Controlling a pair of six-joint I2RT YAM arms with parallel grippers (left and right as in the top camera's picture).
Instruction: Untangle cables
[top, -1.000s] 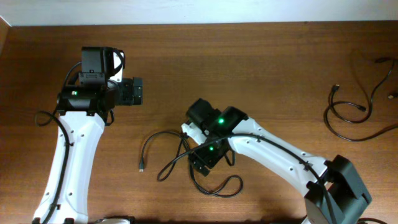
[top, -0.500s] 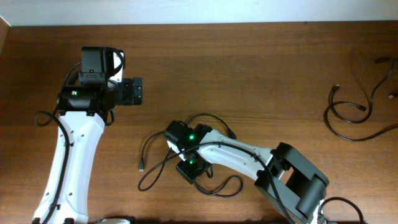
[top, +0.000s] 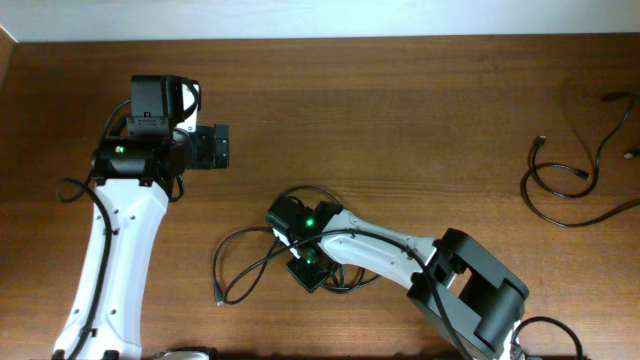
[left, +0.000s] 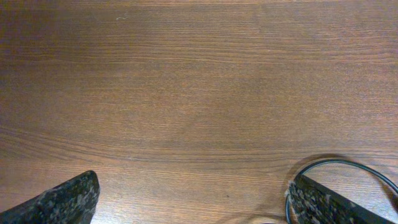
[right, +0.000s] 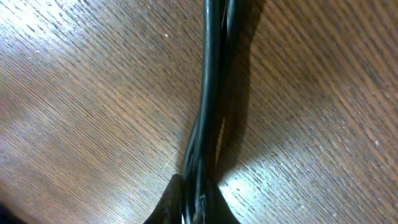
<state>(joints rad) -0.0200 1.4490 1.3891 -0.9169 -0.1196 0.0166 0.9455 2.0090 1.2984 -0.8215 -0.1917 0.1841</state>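
Dragged left since my last look, cables (right: 207, 93) pinched in bent right end effector (top: 308, 270); left end effector (top: 218, 147) spread wide.

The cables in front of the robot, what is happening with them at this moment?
The right gripper is down on the tangled cables near the front middle of the table; in its wrist view its fingers are closed on two black strands lying side by side. The left gripper hovers open over bare wood to the left and holds nothing. At the right edge lie more cables, apart from the tangle. The tangle is not yet undone.
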